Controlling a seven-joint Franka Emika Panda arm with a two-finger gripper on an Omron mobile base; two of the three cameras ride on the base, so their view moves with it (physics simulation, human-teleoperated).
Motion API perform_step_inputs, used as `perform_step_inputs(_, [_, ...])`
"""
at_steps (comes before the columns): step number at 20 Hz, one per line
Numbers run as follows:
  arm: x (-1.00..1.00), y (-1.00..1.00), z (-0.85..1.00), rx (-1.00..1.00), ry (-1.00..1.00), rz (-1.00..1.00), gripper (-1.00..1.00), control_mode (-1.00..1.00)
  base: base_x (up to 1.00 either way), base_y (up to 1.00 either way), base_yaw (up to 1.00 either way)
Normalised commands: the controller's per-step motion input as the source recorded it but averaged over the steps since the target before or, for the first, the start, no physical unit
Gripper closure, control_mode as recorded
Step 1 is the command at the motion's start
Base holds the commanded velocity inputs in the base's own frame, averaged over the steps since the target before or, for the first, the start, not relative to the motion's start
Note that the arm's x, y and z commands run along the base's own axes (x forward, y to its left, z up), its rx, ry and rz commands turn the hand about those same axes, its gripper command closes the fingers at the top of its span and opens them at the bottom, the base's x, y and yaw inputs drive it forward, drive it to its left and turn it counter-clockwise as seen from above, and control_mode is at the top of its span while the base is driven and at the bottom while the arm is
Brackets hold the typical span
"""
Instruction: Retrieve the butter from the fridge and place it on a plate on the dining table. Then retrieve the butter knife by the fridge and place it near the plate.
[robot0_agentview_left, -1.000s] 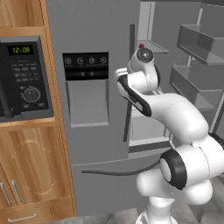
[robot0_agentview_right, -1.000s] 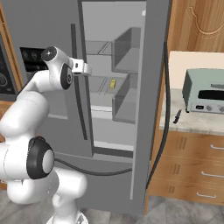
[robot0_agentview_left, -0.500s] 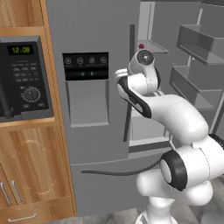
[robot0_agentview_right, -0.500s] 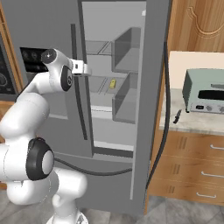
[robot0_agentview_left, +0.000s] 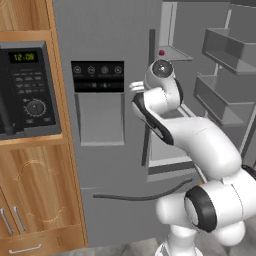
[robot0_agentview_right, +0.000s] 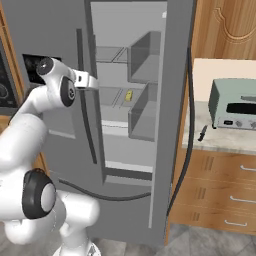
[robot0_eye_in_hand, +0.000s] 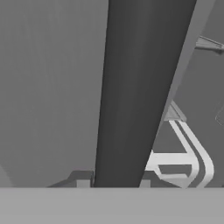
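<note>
We are early in the task. The fridge (robot0_agentview_right: 135, 75) stands with its right door swung wide, and the butter (robot0_agentview_right: 128, 95) lies untouched on a middle shelf inside, a small yellow stick well back from the shelf's front edge. The butter knife (robot0_agentview_right: 202, 133) rests on the counter to the right of the fridge, just in front of the grey toaster oven (robot0_agentview_right: 233, 104). The plate and the dining table are elsewhere, so everything is left to do: fetching the butter, carrying it across, then coming back for the knife.

Our gripper (robot0_agentview_right: 92, 81) sits at the dark vertical handle (robot0_eye_in_hand: 140, 92) of the left door, at the seam between slightly open door and open compartment. In the hand view that handle runs up between the fingertips, which show at the bottom close against it on either side, so the pincer looks clamped on it.

For room, we judge the opening itself generous: the shelves are nearly bare, with a small red ball (robot0_agentview_left: 161, 52) on the top shelf. The tight spots are the slightly open left door's edge and handle right at the hand, and the bins (robot0_agentview_left: 225, 97) on the open door to the right of the arm. The black microwave (robot0_agentview_left: 25, 90) is set in the wooden cabinet, well to the left. Reaching the butter would mean swinging the hand rightward past the handle and then deep over the shelf.
</note>
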Motion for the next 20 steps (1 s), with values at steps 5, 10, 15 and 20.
perform_step_inputs(5, [-0.96, 0.43, 0.05, -0.03, 0.00, -0.16, 1.00, -1.00, 0.00, 0.00, 0.00])
perform_step_inputs(10, [-0.80, 0.66, 0.09, -0.11, 0.11, -0.22, 1.00, -1.00, 0.00, 0.00, 0.00])
perform_step_inputs(15, [-0.78, 0.69, 0.00, -0.06, 0.12, -0.19, 1.00, -1.00, 0.00, 0.00, 0.00])
perform_step_inputs(20, [-0.84, 0.84, 0.03, -0.10, 0.13, -0.18, 1.00, -1.00, 0.00, 0.00, 0.00])
